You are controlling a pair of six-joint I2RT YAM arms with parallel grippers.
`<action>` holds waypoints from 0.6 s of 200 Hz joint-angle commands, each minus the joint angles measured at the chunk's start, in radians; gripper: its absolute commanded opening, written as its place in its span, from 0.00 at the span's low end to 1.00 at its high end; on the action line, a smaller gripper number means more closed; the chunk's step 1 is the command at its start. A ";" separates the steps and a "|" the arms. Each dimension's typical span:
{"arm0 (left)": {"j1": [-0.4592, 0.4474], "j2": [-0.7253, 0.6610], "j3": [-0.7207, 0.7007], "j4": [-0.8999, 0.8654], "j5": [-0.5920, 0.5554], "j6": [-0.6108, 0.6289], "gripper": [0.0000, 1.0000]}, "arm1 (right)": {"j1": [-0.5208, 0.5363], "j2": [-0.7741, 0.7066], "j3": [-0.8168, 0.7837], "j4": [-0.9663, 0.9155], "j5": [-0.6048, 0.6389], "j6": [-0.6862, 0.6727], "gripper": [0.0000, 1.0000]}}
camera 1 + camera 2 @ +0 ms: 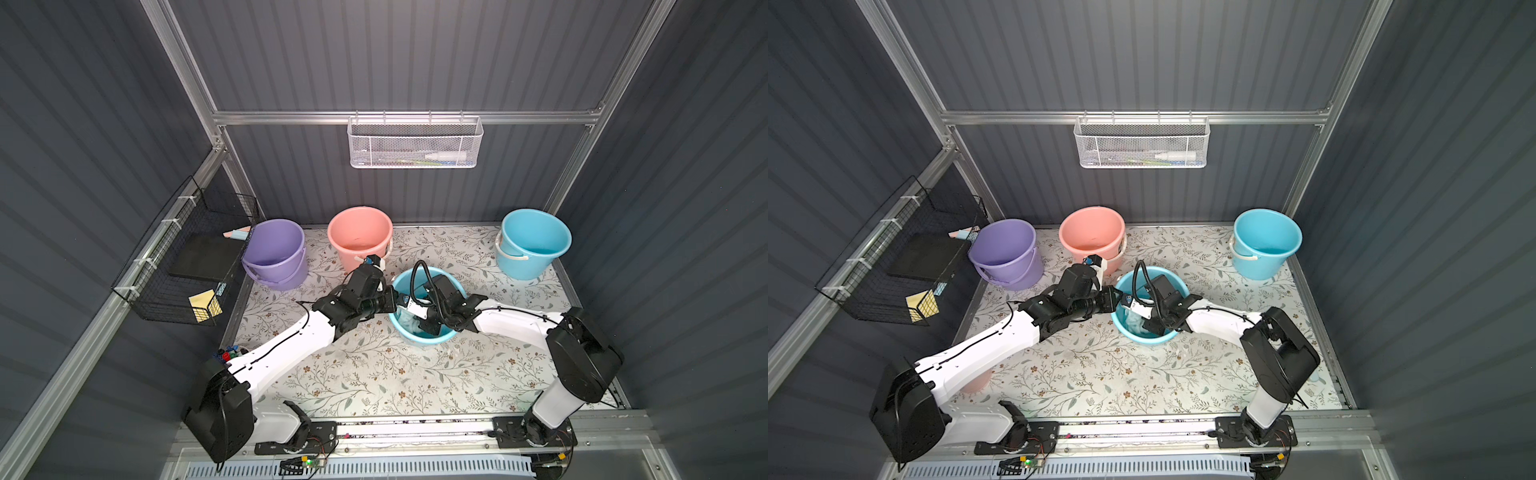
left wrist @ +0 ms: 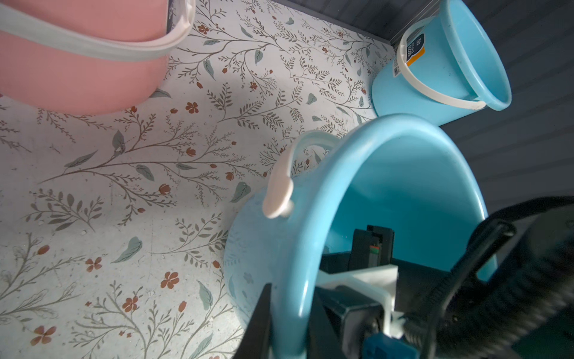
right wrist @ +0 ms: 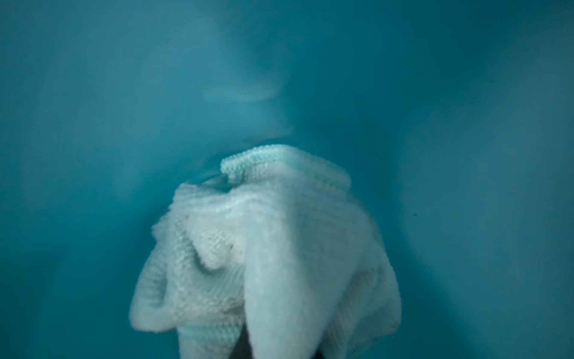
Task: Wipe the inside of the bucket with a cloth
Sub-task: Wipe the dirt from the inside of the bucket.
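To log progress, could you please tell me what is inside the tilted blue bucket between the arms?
A bunched white cloth, gripped by the right hand, sits inside the bucket. The cloth hides the hand's tips and whatever lies beneath.

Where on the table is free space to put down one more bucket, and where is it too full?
Most room: the front middle of the table, between the left arm and right arm, in front of the middle blue bucket. A smaller patch at the back, between the pink bucket and the far blue bucket. Crowded: the centre, where both arms meet.
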 commanded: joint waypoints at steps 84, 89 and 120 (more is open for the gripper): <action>-0.014 -0.010 0.042 -0.025 0.003 0.011 0.00 | 0.003 -0.034 0.049 -0.213 0.428 -0.107 0.00; -0.015 -0.009 0.041 -0.026 0.003 0.011 0.00 | 0.003 -0.036 0.053 -0.242 0.436 -0.115 0.00; -0.015 -0.011 0.048 -0.030 -0.005 0.012 0.00 | 0.003 -0.037 0.084 -0.446 0.428 -0.153 0.00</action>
